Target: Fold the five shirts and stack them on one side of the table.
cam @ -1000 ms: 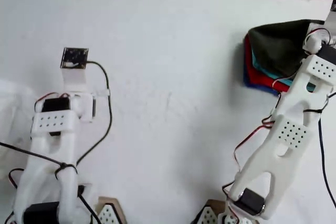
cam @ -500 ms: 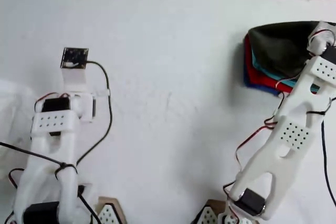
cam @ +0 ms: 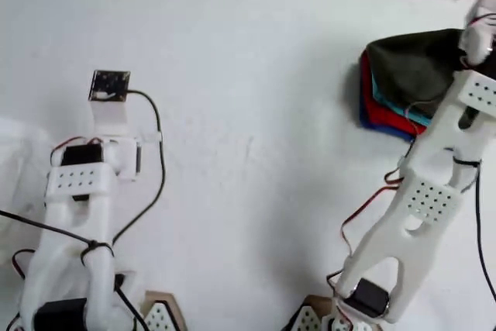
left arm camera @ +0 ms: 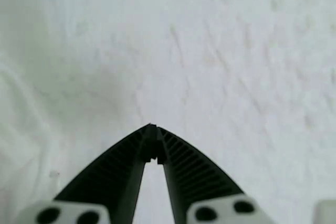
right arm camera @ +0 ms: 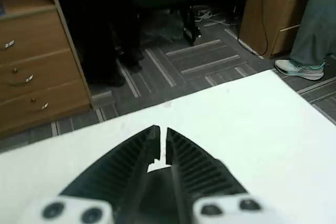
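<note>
Right gripper (right arm camera: 161,132), jaws pressed almost together with nothing seen pinched, hangs at the far edge of the shirt stack (cam: 391,91) on the bench's (cam: 248,52) 3 o'clock side, clearly farther out than the closed left gripper (left arm camera: 152,132) at 9 o'clock.

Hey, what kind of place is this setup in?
Probably an office or a lab room. The work surface is a white-covered table, and past its far edge the right wrist view shows a wooden drawer cabinet standing on a grey striped carpet-tile floor.
</note>
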